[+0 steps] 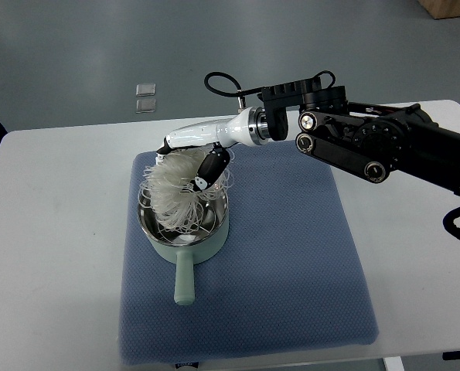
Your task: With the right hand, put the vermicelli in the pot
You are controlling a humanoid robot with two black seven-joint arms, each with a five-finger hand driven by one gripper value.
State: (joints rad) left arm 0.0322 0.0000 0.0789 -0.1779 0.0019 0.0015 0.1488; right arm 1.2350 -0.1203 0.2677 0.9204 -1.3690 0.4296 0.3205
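holding the vermicelli (175, 184) in my right hand (200, 158), i have my fingers curled round the top of the white bundle, thumb and dark fingertips pinching it on either side. the nest hangs over the far rim of the pot (185, 226), its lower strands already draping into the steel bowl, while some loose loops spill past the rim on the left and toward the back. the pot sits on the blue mat (291, 263) with its handle (184, 282) pointing toward me. to do this well i think i should bring the bundle more over the middle of the pot and lower it before i let go, so the stray strands fall inside and don't catch on the rim. opening the fingers slowly seems wise, since the threads look springy and may cling to my fingertips. my left hand isn't in view.
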